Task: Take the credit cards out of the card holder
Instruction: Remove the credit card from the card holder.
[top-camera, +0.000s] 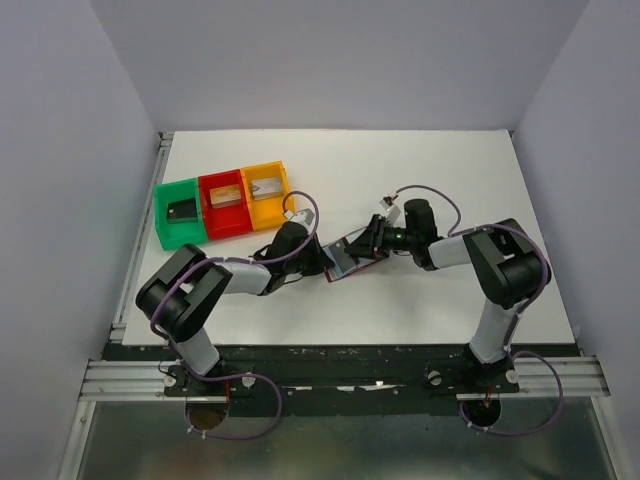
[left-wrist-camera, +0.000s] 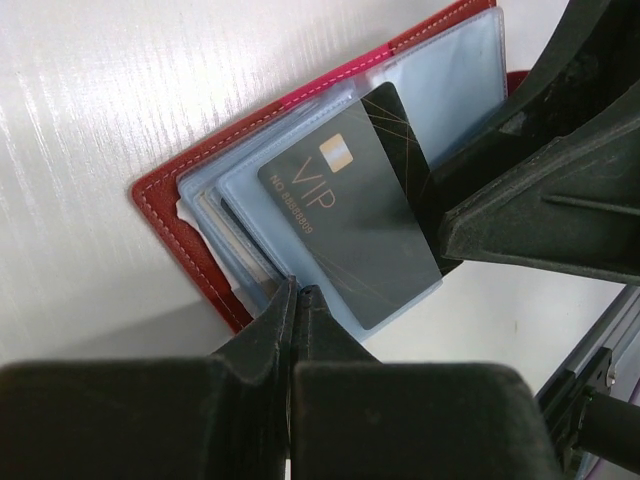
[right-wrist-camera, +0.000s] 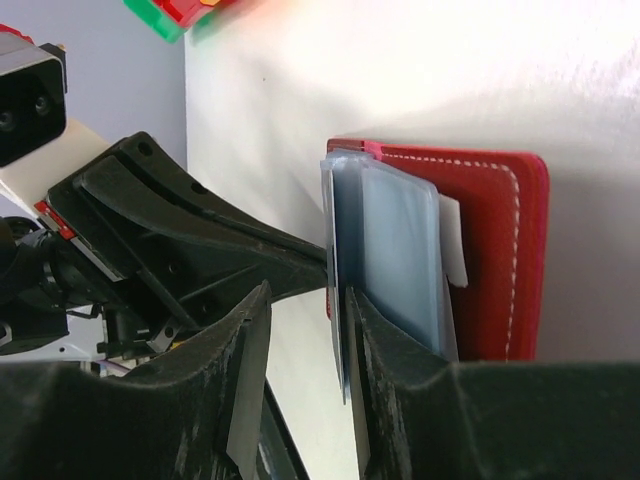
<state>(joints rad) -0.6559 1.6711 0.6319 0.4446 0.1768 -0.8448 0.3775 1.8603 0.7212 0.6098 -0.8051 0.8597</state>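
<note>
The maroon card holder (top-camera: 345, 256) lies open on the table between the two arms, its light blue pockets (left-wrist-camera: 440, 80) fanned out. A black card marked VIP (left-wrist-camera: 350, 215) sticks partway out of one pocket. My left gripper (left-wrist-camera: 297, 292) is shut on the near edge of the holder's blue pockets; it shows in the top view (top-camera: 322, 262). My right gripper (right-wrist-camera: 308, 340) is open, its jaws on either side of the thin edge of the card and pocket (right-wrist-camera: 340, 330), which rests against one finger. It is over the holder's middle.
Green (top-camera: 165, 225), red (top-camera: 210, 228) and yellow (top-camera: 283, 180) trays stand in a row at the back left, each with a card in it. The left gripper's dark body (right-wrist-camera: 180, 240) is close on the left of the right gripper.
</note>
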